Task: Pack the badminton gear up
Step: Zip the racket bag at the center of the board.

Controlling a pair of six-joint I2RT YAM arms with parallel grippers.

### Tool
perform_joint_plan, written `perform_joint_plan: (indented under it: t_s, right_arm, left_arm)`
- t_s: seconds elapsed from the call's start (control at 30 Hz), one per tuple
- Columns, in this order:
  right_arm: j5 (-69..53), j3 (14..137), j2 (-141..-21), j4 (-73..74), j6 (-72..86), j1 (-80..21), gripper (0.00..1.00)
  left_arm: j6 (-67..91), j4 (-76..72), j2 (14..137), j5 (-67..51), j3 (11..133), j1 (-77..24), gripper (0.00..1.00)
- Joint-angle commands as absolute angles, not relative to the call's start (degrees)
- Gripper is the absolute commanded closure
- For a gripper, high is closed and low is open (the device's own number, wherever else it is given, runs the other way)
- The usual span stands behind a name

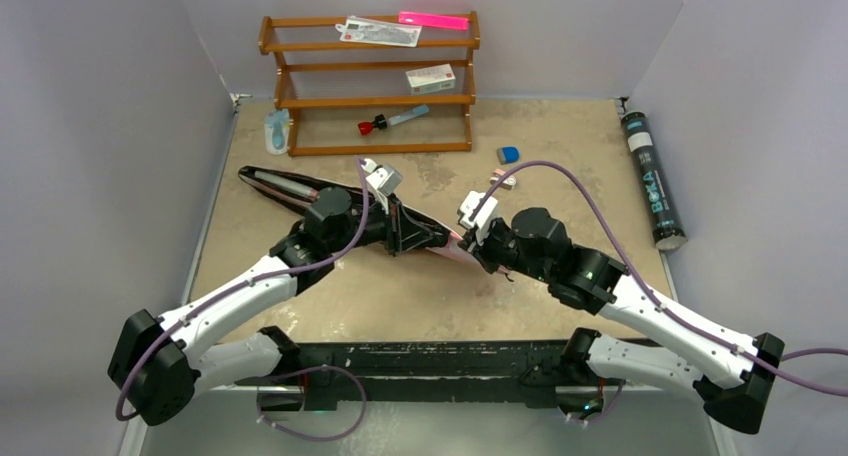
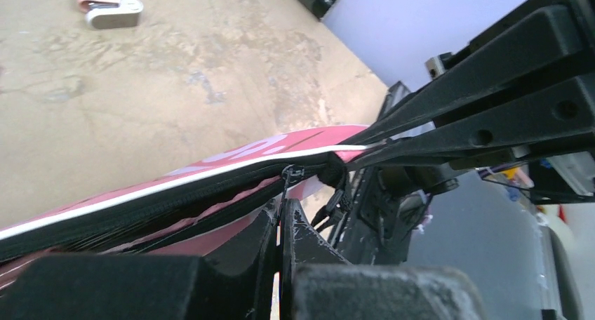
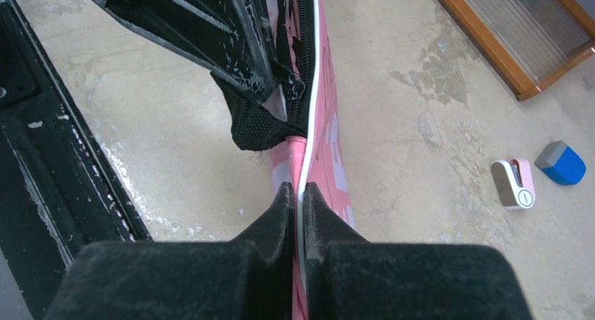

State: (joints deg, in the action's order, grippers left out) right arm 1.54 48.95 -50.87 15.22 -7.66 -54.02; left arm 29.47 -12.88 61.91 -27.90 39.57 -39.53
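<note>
The long pink bag lies slantwise across the middle of the table, its left part unzipped and gaping. My left gripper is shut on the bag's black zipper pull near the bag's right end; its fingertips meet in the left wrist view. My right gripper is shut on the white-piped edge of the bag's right tip, its fingertips pressed on the piping. The black BOKA tube lies along the right wall. Rackets and shuttlecocks are not in view.
The brown wooden rack stands at the back with a small white box and other items on its shelves. A blue block and a small pink-and-white object lie behind the right gripper. A pale blue item sits left of the rack.
</note>
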Motion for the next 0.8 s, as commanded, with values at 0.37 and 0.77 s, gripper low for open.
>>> perform_joint_plan:
  t_s: [0.37, 0.77]
  right_arm:
    - [1.7, 51.3, -51.4, 15.1, -6.6, -54.5, 1.0]
    - [6.0, 51.0, -52.8, 16.0, -6.4, -54.6, 1.0]
  left_arm:
    - [24.0, 2.4, 60.4, -13.8, 46.0, -39.0, 1.0]
    - [30.0, 25.0, 63.1, 10.0, 55.1, -38.8, 1.0]
